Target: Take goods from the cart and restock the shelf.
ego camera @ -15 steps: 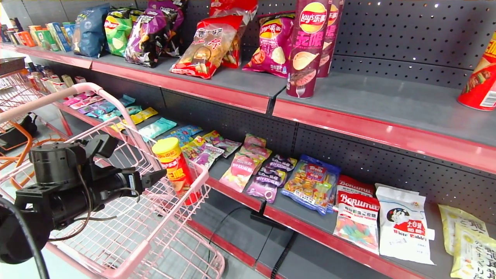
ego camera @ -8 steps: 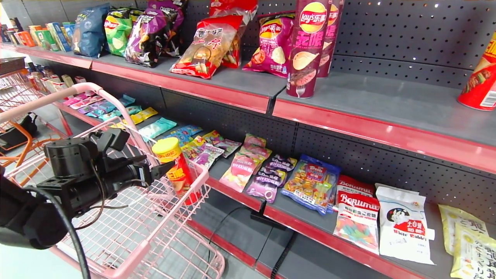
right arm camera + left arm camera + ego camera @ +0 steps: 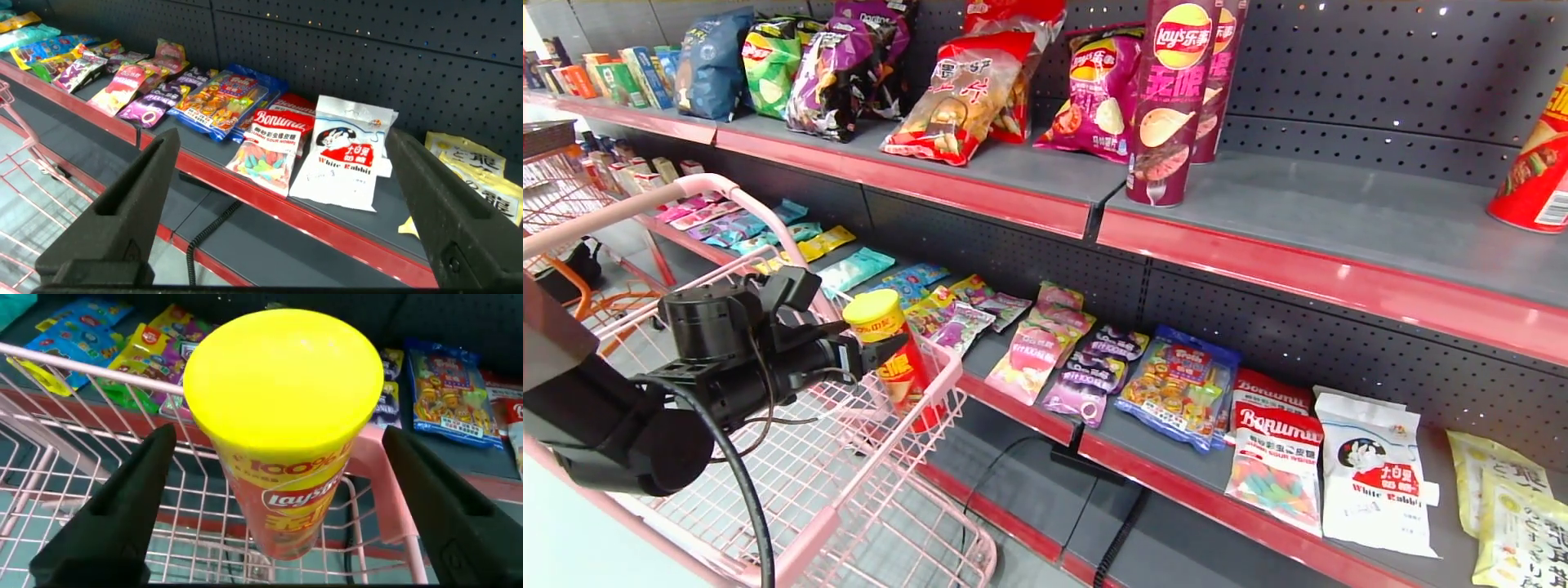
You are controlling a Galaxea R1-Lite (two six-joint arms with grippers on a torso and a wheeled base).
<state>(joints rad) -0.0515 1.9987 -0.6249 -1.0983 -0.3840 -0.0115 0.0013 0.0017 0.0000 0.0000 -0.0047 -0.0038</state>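
The pink cart (image 3: 890, 453) is standing in front of the shelf (image 3: 1339, 212). The chip can (image 3: 894, 367), yellow-lidded and nearly upright, is sitting inside the cart, in the corner nearest the shelf.

The left gripper (image 3: 278, 449) is hovering above the cart's basket at the height of the can's top. Its jaws are spread wide, one on each side of the lid, and they are clamping nothing. Whether a pad is brushing the can, I cannot tell.

This looks like the pick-up step: the can is framed but not yet grasped. The next move seems to call for squeezing the jaws onto the can's body just under the lid. The can then needs lifting straight up until its base is clearing the cart's wire rim.

Above and to the right of the cart, two purple chip cans (image 3: 1176, 98) are standing on the upper board. Bare grey board is lying beyond them, a likely spot for this can.

Further right of the cart, the right gripper (image 3: 282, 139) is hanging with its jaws wide apart and empty. It is facing the candy bags (image 3: 270, 143) on the lower board.
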